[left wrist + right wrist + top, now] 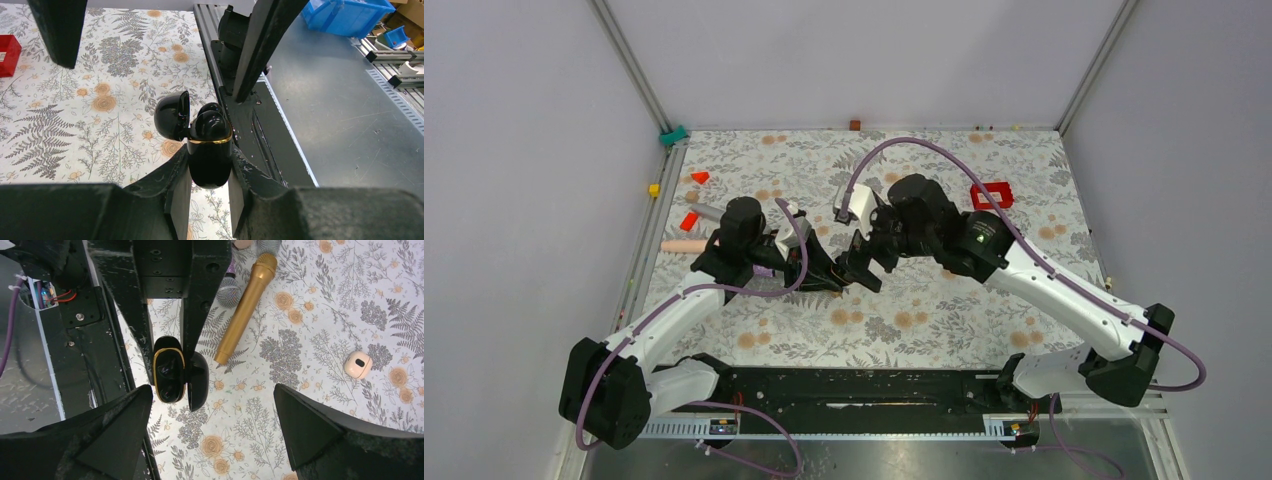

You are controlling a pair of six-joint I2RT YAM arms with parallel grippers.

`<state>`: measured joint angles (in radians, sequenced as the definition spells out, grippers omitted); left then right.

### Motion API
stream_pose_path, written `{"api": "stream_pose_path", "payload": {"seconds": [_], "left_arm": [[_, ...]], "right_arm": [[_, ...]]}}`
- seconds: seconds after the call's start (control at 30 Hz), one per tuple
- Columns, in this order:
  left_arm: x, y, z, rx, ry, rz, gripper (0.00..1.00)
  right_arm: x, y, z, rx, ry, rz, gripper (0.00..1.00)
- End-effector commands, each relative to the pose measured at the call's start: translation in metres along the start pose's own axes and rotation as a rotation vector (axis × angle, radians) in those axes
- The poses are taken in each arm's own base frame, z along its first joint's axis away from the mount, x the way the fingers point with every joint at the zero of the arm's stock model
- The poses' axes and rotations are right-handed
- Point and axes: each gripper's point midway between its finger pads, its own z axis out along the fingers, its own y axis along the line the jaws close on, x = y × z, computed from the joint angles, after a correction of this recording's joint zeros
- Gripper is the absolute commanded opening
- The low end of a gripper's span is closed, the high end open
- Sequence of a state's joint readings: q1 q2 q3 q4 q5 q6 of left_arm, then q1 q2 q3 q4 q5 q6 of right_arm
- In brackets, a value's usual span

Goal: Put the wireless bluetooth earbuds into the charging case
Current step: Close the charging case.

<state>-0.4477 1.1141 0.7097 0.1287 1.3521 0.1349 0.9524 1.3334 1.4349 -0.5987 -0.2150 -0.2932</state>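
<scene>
Your left tool (210, 167) clamps the charging case (209, 150), lid open; your right tool (212, 390) gapes wide. The right wrist view shows a gold microphone (245, 310) that the left wrist view misses.

both arms (674, 310) have white shells, black joints and black jaws, with purple cables (924, 143) looping alongside.

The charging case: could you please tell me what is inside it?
The charging case, gripped by the left claw, has its lid open. A glossy black rounded shape, perhaps an earbud, rises above its gold rim; the wells beneath are hidden.
</scene>
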Motion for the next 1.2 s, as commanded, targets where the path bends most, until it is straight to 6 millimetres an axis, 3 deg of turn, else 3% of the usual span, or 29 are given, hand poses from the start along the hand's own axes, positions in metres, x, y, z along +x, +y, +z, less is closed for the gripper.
{"api": "stream_pose_path", "payload": {"seconds": [0.0, 0.2, 0.4, 0.57, 0.87, 1.17], "left_arm": [[-0.012, -0.008, 0.000, 0.045, -0.019, 0.089, 0.00], [-0.012, -0.008, 0.000, 0.043, -0.019, 0.090, 0.00], [-0.013, -0.008, 0.000, 0.043, -0.019, 0.091, 0.00], [-0.012, -0.009, 0.000, 0.044, -0.019, 0.091, 0.00], [-0.013, -0.010, 0.000, 0.044, -0.020, 0.097, 0.00], [-0.013, -0.010, 0.000, 0.044, -0.020, 0.098, 0.00]], "right_arm": [[-0.024, 0.004, -0.025, -0.017, -0.086, -0.021, 0.99], [-0.028, -0.013, -0.031, 0.061, -0.118, 0.024, 0.99], [-0.024, -0.058, -0.033, 0.276, -0.126, 0.096, 1.00], [-0.016, -0.079, -0.031, 0.366, -0.106, 0.132, 1.00], [-0.006, -0.074, -0.014, 0.320, -0.065, 0.141, 1.00], [-0.001, -0.055, -0.003, 0.197, -0.040, 0.134, 1.00]]}}
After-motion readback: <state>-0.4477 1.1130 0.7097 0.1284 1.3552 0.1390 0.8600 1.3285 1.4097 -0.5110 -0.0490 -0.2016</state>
